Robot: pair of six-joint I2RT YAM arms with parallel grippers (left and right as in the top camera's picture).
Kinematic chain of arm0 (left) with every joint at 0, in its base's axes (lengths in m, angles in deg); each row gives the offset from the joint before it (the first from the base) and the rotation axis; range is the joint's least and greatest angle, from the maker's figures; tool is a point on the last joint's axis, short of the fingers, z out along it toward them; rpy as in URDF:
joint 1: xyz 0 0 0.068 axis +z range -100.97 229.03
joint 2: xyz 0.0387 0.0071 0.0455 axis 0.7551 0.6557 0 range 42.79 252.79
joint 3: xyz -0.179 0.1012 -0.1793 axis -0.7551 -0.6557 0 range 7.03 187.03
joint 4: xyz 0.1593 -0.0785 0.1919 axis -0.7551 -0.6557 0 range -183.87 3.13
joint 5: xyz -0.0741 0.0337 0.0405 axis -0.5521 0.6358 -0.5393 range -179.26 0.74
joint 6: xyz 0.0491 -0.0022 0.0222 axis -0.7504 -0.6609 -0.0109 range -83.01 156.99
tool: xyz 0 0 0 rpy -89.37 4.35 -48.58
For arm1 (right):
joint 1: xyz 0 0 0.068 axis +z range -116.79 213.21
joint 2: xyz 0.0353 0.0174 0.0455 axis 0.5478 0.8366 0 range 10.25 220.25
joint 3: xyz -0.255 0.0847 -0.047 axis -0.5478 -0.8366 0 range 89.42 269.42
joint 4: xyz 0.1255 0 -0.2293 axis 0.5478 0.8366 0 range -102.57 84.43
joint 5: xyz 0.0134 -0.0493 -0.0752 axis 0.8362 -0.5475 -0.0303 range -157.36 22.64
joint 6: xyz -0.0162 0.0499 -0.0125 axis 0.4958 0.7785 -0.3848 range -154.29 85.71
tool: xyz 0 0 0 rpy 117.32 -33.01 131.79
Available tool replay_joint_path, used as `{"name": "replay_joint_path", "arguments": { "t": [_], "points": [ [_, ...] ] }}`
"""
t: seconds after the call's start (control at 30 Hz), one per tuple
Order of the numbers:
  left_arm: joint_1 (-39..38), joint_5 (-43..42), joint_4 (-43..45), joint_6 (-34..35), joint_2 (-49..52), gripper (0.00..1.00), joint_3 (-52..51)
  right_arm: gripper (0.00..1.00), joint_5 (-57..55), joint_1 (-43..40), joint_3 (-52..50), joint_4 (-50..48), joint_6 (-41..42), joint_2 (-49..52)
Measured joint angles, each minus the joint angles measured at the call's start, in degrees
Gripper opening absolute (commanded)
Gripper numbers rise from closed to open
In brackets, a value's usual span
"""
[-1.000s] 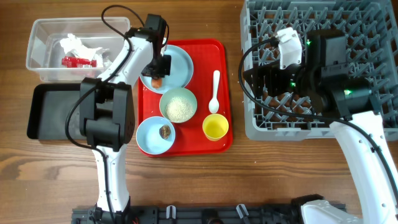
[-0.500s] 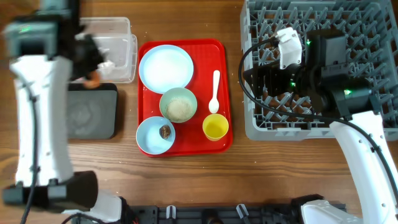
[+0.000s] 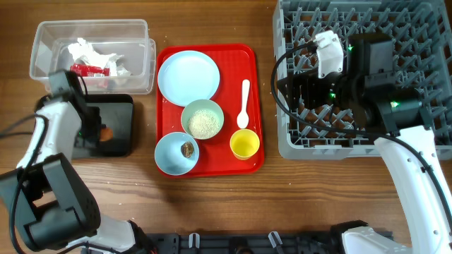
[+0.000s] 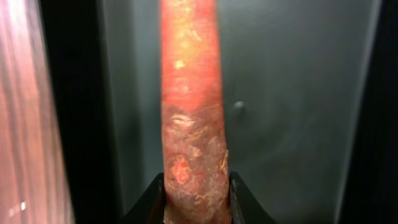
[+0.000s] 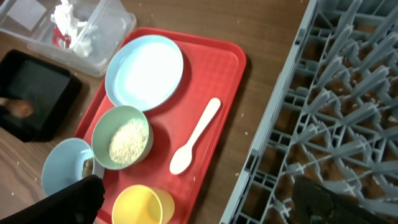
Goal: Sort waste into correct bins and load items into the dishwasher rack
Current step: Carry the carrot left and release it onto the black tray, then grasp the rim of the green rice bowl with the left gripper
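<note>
My left gripper (image 4: 196, 186) is shut on the orange carrot (image 4: 189, 93) and holds it over the black tray (image 3: 121, 144); the overhead view shows the carrot (image 3: 106, 132) there. The clear tub (image 3: 92, 27) holds white tissue (image 3: 85, 49) and the red wrapper (image 3: 88, 68). The light blue plate (image 3: 188, 77) is bare. The green bowl (image 3: 203, 104) holds rice (image 3: 203, 124). The blue bowl (image 3: 171, 156) holds the brown lump (image 3: 187, 148). The yellow cup (image 3: 244, 144) and white spoon (image 3: 244, 106) lie beside them. My right gripper (image 5: 205, 208) is open and empty above the rack's (image 3: 424, 42) left edge.
The dishes sit on a flat red serving tray (image 3: 252, 70) in the middle of the wooden table. The tub and black tray stand one behind the other at the far left. The grey rack fills the right side.
My left arm has carried the carrot from the blue plate leftward to over the black tray. The plate is now bare. The right arm has not moved.
</note>
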Motion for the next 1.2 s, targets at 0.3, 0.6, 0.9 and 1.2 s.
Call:
{"name": "replay_joint_path", "arguments": {
  "t": [0.3,0.6,0.9,1.2],
  "points": [
    [-0.02,-5.99,10.25,-6.25,-0.37,0.93,-6.21,1.00,-0.02,0.00,0.00,0.02,0.02,0.00],
    [-23.78,-13.97,5.64,-42.34,-18.10,0.99,5.88,1.00,-0.02,0.00,0.00,-0.85,0.02,0.00],
    [-49.20,-13.16,-2.32,-61.26,5.11,0.89,17.70,1.00,-0.02,0.00,0.00,1.27,0.39,0.00],
    [-49.66,-12.44,-6.69,-64.19,15.67,0.44,20.83,1.00,-0.02,0.00,0.00,1.95,0.39,0.00]
  ]
}}
